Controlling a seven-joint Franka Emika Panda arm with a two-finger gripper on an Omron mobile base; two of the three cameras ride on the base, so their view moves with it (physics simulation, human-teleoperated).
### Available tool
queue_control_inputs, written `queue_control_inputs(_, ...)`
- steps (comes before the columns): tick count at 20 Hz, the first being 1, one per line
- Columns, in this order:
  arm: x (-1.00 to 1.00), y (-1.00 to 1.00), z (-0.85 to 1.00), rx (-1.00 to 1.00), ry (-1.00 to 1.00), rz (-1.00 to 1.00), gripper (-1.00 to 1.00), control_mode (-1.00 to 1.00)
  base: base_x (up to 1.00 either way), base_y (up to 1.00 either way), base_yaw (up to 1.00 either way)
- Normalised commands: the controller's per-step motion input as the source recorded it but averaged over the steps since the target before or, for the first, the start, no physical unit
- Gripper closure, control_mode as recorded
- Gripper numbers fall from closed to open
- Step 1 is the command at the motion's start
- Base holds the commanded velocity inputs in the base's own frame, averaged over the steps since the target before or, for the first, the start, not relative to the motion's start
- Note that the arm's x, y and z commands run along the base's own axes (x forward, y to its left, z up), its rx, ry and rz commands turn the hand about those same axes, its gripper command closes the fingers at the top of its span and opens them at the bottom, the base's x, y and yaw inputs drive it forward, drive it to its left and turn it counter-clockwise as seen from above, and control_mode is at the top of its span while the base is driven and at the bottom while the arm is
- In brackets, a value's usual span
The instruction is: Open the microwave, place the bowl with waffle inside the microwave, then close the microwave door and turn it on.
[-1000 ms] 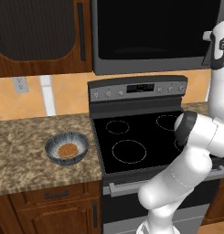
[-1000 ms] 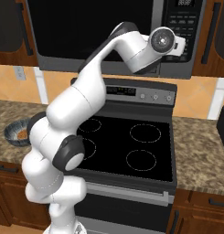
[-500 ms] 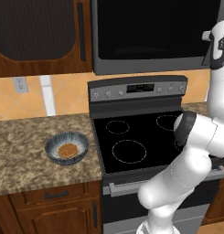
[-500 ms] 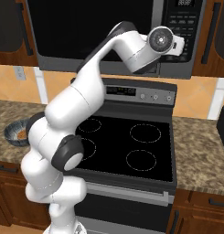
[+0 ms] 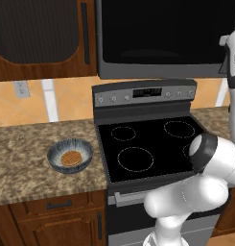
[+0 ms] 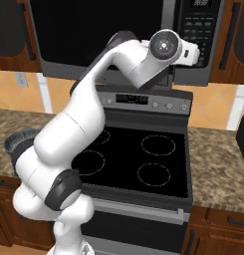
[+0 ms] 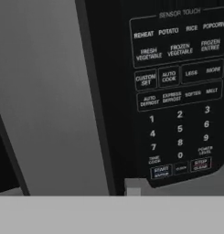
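At the front of the microwave (image 6: pixel 123 35), the gripper (image 6: pixel 197 53) is seen in the right base view, raised to the level of the keypad (image 7: pixel 177 96) and held against the strip between the microwave door (image 5: pixel 162 31) and the controls. Whether the jaws are parted or closed cannot be told, since the fingertips are hidden against the dark panel. From the hand view, a wide grey vertical handle (image 7: pixel 45 96) is shown close up on the left, with the black keypad beside it on the right, its white lettering readable: food presets at the top, number keys below, and start and stop keys at the bottom.

The microwave door is shut, its dark glass flush with the grey frame. Below it, the black-topped stove (image 5: pixel 147 144) is set with its row of knobs along the back panel. The white arm (image 6: pixel 83 129) is bent up from the base and over the stove towards the microwave.

On the granite counter (image 5: pixel 23 163) to the left of the stove, well apart from the gripper, the bowl (image 5: pixel 70 155) is standing upright. The waffle (image 5: pixel 70 157) is lying flat inside it. Brown wooden cabinets (image 5: pixel 37 38) are mounted to the left of the microwave.
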Motion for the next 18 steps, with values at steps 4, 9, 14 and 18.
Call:
queue_control_inputs(4,-0.93,0.00,0.00,0.00,0.00,-0.12,1.00,-1.00,0.00,0.00,0.00)
queue_control_inputs(9,-1.00,0.00,0.00,0.00,0.01,-0.16,1.00,-1.00,0.00,0.00,0.00)
queue_control_inputs(14,-1.00,0.06,-0.04,-0.02,0.01,-0.26,1.00,-1.00,0.00,0.00,0.00)
queue_control_inputs(18,-1.00,0.11,-0.05,-0.04,0.00,-0.23,1.00,-1.00,0.00,0.00,0.00)
